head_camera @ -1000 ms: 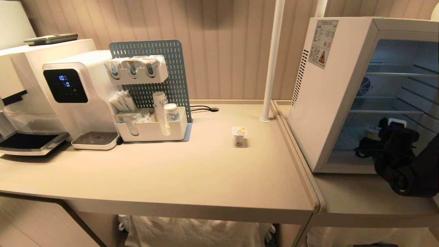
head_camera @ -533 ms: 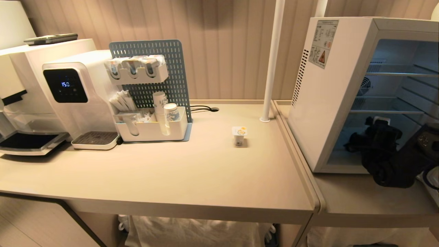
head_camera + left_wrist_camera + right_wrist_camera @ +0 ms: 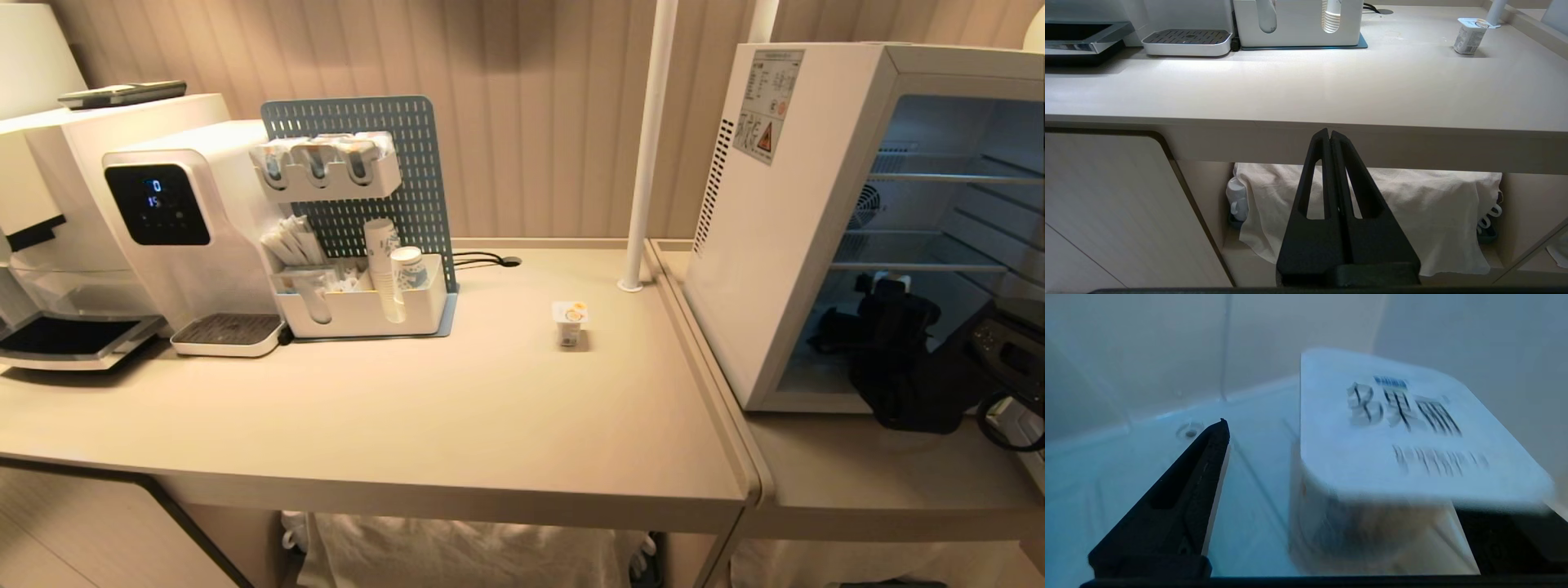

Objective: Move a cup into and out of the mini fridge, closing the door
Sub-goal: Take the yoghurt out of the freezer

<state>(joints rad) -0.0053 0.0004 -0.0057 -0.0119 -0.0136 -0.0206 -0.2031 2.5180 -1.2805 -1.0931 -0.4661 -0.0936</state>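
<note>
The right gripper [image 3: 878,298] is shown inside the white boxy mini fridge [image 3: 784,220], jaws spread apart; a white foil-lidded cup [image 3: 1396,465] stands between its fingers [image 3: 1180,506] on the fridge floor, ungripped. A second small white cup [image 3: 569,322] is seen well apart on the beige countertop [image 3: 457,425]. The left gripper [image 3: 1329,134] is clenched empty below the counter edge.
</note>
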